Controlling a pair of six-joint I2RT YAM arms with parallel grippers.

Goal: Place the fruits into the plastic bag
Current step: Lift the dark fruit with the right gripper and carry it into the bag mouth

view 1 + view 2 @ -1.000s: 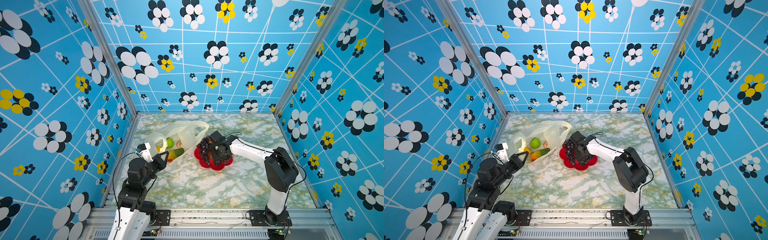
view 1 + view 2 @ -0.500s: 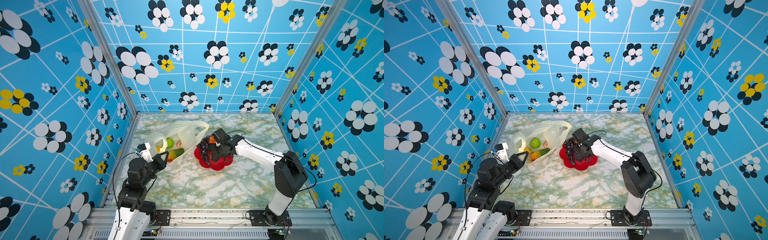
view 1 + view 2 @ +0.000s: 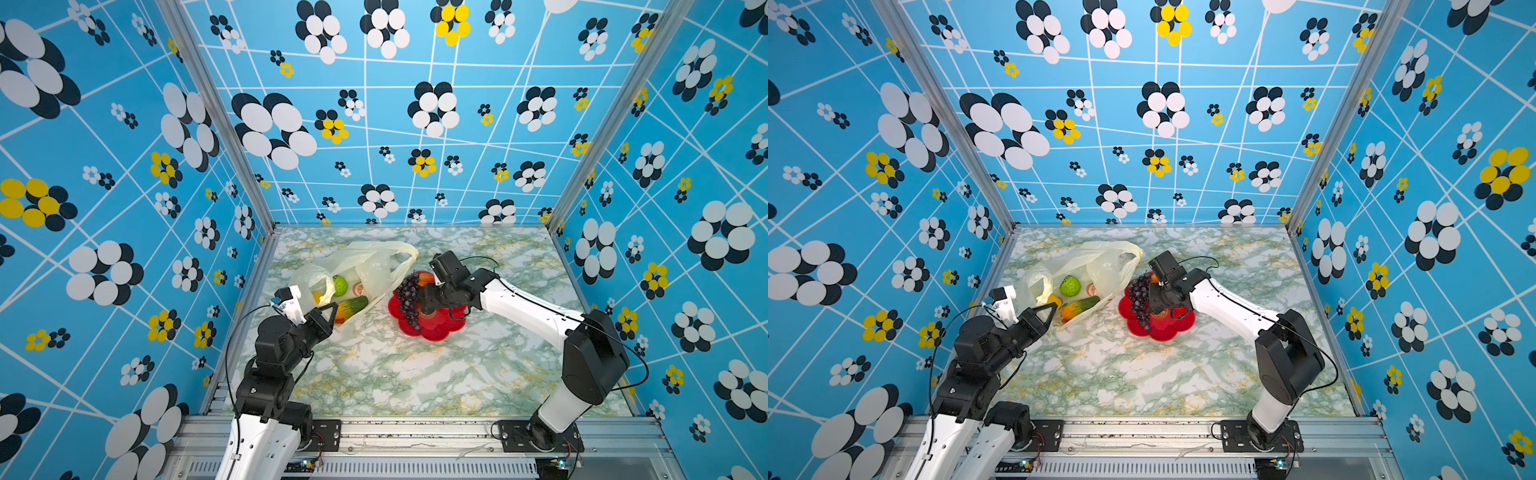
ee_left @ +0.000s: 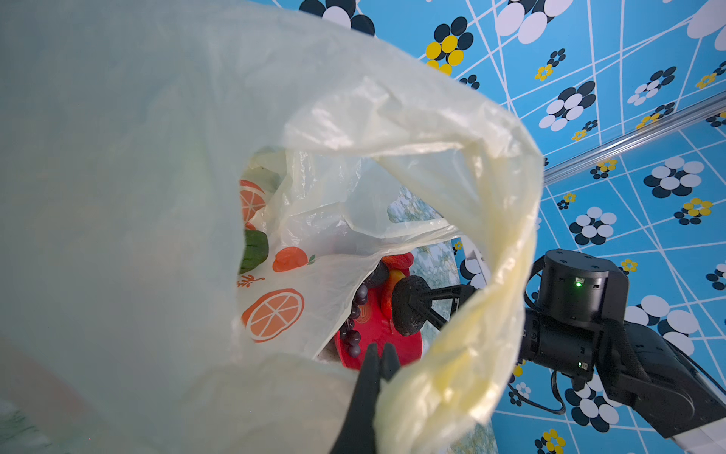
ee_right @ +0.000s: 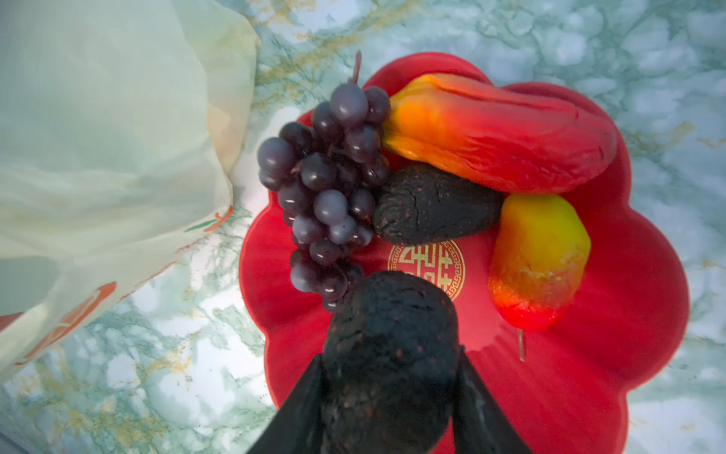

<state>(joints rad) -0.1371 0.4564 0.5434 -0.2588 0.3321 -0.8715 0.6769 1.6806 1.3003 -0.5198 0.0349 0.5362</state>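
The pale-yellow plastic bag (image 3: pixel 374 266) lies at the back left, and my left gripper (image 3: pixel 330 309) is shut on its edge, holding the mouth up (image 4: pixel 379 348). Through the plastic show a bumpy green ball (image 3: pixel 340 286), a long green-and-orange fruit and a yellow piece (image 3: pixel 318 297). My right gripper (image 5: pixel 389 355) is shut on a dark avocado (image 5: pixel 389 322), a little above the red dish (image 5: pixel 628 314). On the dish lie a purple grape bunch (image 5: pixel 326 188), another avocado (image 5: pixel 432 204), a long red-orange piece (image 5: pixel 499 133) and a yellow-red piece (image 5: pixel 538 259).
The red flower-shaped dish (image 3: pixel 432 328) sits just right of the bag's mouth on the marbled table (image 3: pixel 415 374). Blue patterned walls (image 3: pixel 124 249) close in the left, right and back sides. A metal rail (image 3: pixel 415 432) runs along the front edge.
My right gripper has risen a little from the dish with the avocado, and that arm's elbow has swung to the right. The left arm and the bag have not moved.
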